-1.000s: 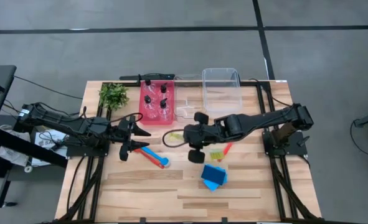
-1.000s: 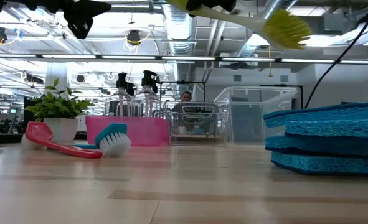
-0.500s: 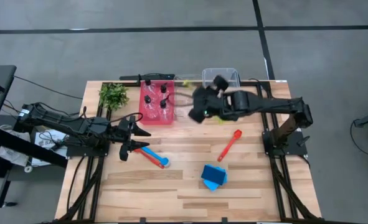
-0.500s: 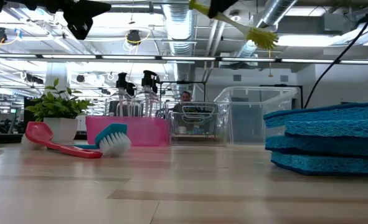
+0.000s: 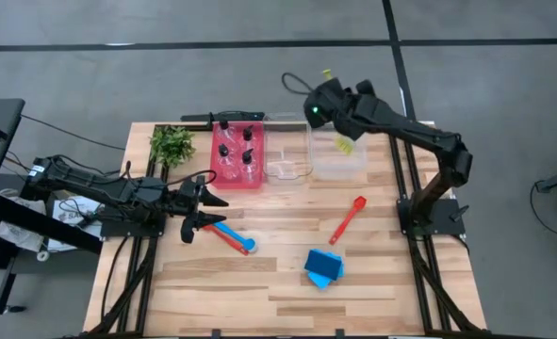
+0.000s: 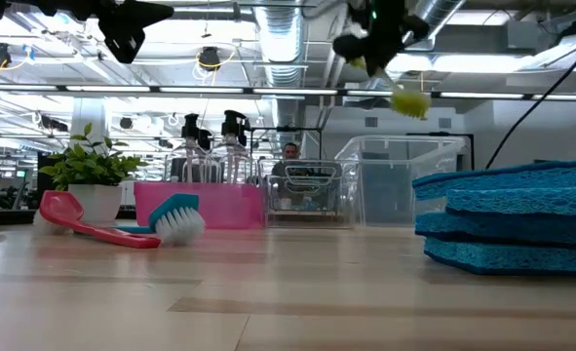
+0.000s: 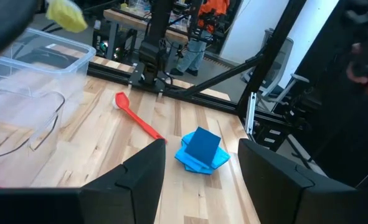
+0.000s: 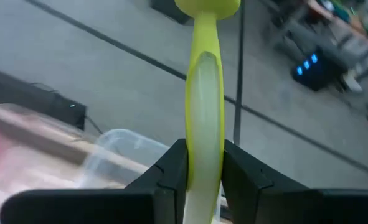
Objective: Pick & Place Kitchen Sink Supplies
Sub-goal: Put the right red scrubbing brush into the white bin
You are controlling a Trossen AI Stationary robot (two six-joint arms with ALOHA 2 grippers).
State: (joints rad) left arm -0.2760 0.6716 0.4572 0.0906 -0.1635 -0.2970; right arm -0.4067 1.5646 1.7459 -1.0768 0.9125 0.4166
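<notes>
A leafy green plant [image 5: 172, 144] is set near the table's [image 5: 259, 287] far left corner. A red bin [image 5: 214, 176] and two clear bins [image 5: 286, 171] [image 5: 335, 171] are lined along the far edge.

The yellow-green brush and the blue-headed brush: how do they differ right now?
The yellow-green brush is up in the air, pinched between the right gripper's fingers above the clear bin; the blue-headed brush lies on the table, touched by nothing. The first has a yellow-green handle, the second a blue one. Both are long-handled brushes.
</notes>
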